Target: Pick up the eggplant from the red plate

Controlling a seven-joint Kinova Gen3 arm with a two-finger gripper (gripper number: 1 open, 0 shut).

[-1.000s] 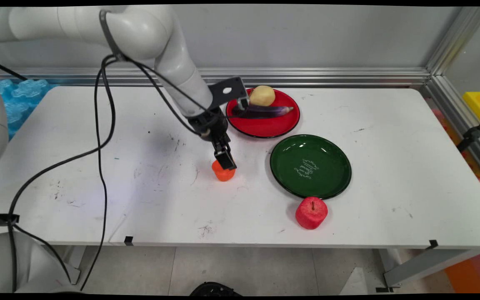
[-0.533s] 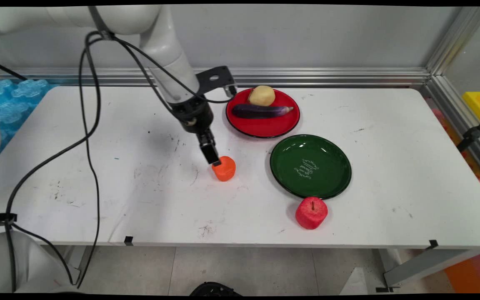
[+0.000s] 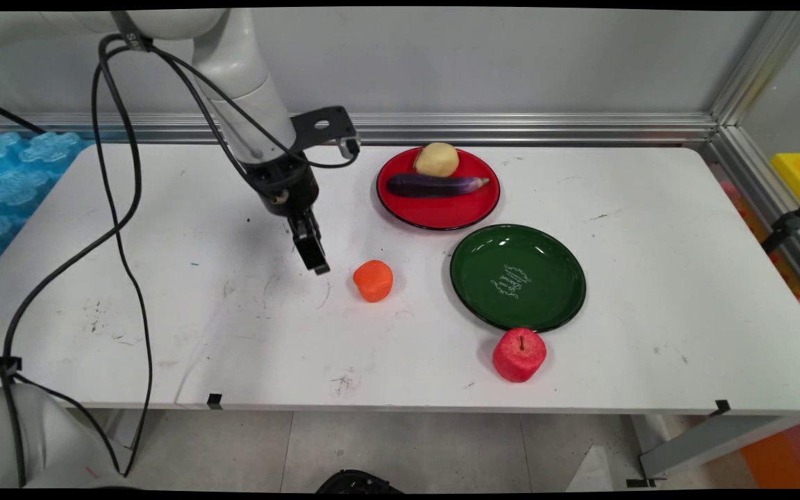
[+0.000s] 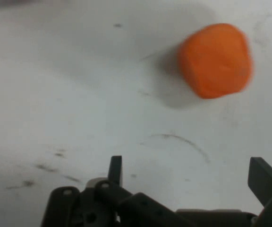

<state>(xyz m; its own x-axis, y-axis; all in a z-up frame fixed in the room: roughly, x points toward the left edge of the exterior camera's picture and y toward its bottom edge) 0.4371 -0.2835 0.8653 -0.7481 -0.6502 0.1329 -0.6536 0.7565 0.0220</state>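
Overhead, the gripper [image 3: 316, 262] is hanging well above the white table [image 3: 164, 312], empty, with the orange fruit [image 3: 373, 280] resting near it at its 3 o'clock, not touching. A red plate [image 3: 442, 212] bearing a potato [image 3: 437, 159] and an eggplant [image 3: 435, 185] is sitting at the fruit's 1 o'clock; a bare green plate [image 3: 553, 305] and an apple [image 3: 519, 355] are lying further right.

From the hand, the fingers [image 4: 263, 178] are standing spread wide — nothing between them — and the orange fruit [image 4: 216, 59] is showing at 1 o'clock.
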